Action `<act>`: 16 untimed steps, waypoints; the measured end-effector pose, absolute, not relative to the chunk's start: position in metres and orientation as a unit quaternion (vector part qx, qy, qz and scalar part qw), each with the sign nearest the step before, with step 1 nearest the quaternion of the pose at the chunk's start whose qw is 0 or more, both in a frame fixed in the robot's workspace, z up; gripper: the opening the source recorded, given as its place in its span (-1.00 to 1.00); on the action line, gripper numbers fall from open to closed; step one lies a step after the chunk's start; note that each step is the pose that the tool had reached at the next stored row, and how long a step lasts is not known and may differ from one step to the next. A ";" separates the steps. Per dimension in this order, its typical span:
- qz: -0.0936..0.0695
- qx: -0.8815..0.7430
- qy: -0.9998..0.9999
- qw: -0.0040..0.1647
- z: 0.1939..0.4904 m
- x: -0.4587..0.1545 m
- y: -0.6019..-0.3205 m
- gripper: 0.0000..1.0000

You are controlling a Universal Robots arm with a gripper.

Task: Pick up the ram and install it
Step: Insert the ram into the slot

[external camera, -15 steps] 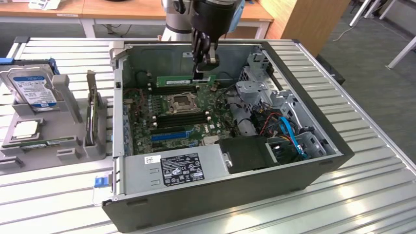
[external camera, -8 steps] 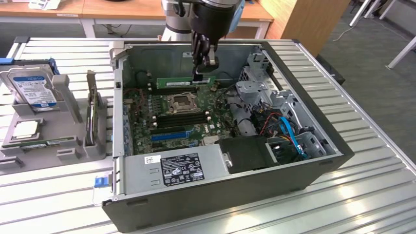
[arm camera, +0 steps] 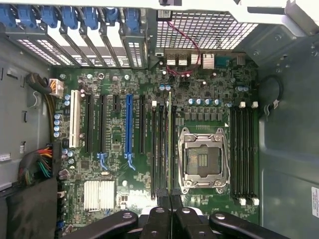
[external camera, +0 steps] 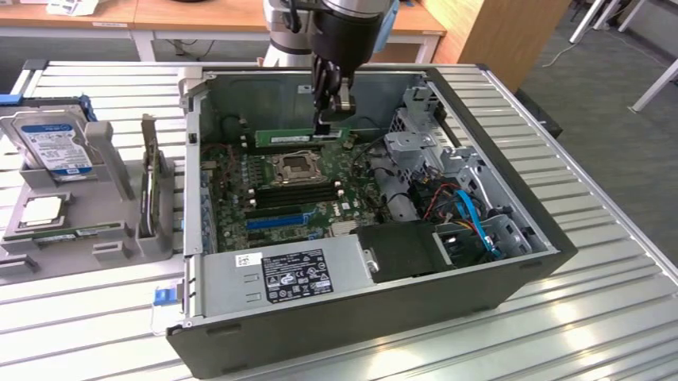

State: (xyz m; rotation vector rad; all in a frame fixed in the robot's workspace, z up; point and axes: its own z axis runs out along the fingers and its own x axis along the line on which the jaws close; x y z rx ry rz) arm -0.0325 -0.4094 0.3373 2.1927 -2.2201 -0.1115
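- Green and thin, the long narrow ram stick hangs level inside the case. In the exterior view it sits at about twelve o'clock from the square metal-framed processor socket.
- The black two-fingered gripper reaches down from twelve o'clock of the scene. Its fingers are pressed together on the ram stick, nearer the stick's three o'clock end, and the rest of the stick points toward nine o'clock.
- From the wrist view the ram stick shows edge-on as a thin line running away from the gripper. It lies in line with the black memory slots just beside the processor socket. I cannot tell whether its lower edge touches a slot.
- The dark grey open tower case lies on its side on a slatted silver metal table.
- At nine o'clock of the case, apart from it, a grey plastic holder carries a silver hard drive with a blue-white label. A square silver processor chip sits at the drive's six o'clock.
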 end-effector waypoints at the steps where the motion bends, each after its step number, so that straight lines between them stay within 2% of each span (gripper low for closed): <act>1: -0.036 0.702 -0.711 0.010 0.336 -0.033 -0.409 -0.77; 16: -0.036 0.702 -0.711 0.010 0.311 -0.033 -0.409 -0.77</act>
